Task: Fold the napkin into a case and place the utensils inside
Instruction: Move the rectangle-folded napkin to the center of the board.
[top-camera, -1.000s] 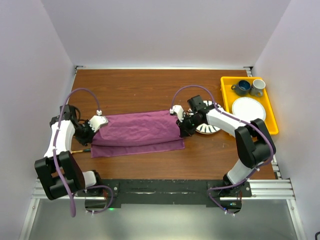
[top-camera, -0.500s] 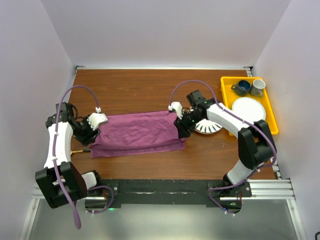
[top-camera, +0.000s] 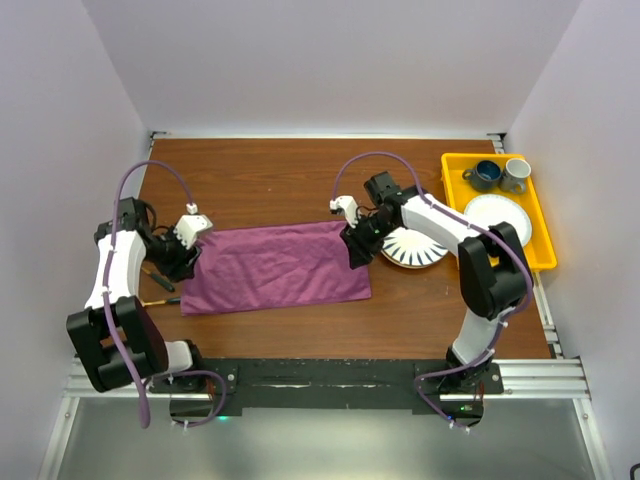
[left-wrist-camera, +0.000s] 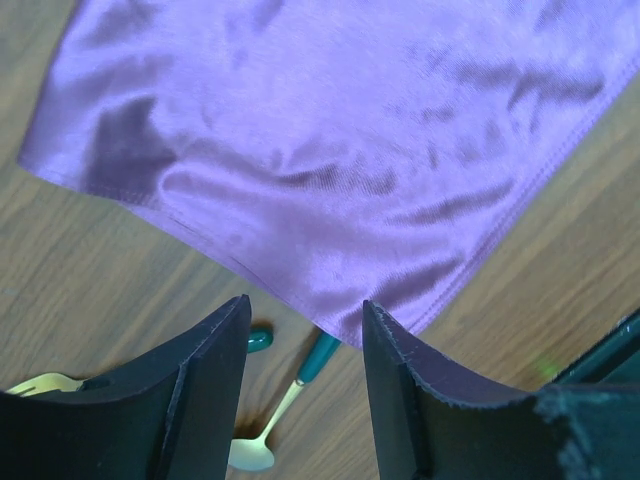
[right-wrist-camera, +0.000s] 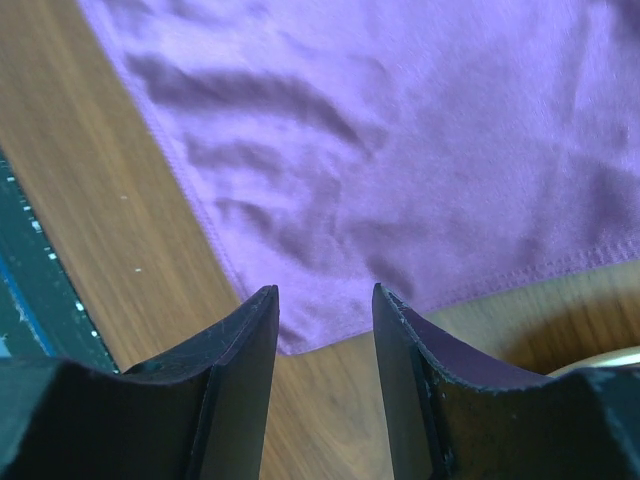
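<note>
The plum-purple napkin (top-camera: 275, 268) lies flat on the wooden table as a folded rectangle. My left gripper (top-camera: 186, 258) hovers open over its left end, and in the left wrist view the left gripper (left-wrist-camera: 305, 305) has nothing between its fingers, with the napkin's (left-wrist-camera: 340, 150) corner below. My right gripper (top-camera: 355, 250) stands open above the napkin's right end. In the right wrist view the right gripper (right-wrist-camera: 325, 290) is empty over the cloth's (right-wrist-camera: 400, 150) corner. The utensils (top-camera: 160, 300) lie left of the napkin. A gold spoon with a teal handle (left-wrist-camera: 290, 395) and a gold fork tip (left-wrist-camera: 40, 383) show there.
A striped plate (top-camera: 412, 252) sits just right of the napkin, under the right arm. A yellow tray (top-camera: 447, 190) at the back right holds a blue cup (top-camera: 487, 175), a grey cup (top-camera: 515, 173) and a white plate (top-camera: 497, 218). White walls close in the table.
Both grippers opened and let go of the napkin's top layer, then drew back a little from its ends. The cloth has settled flat, its layers now lined up.
</note>
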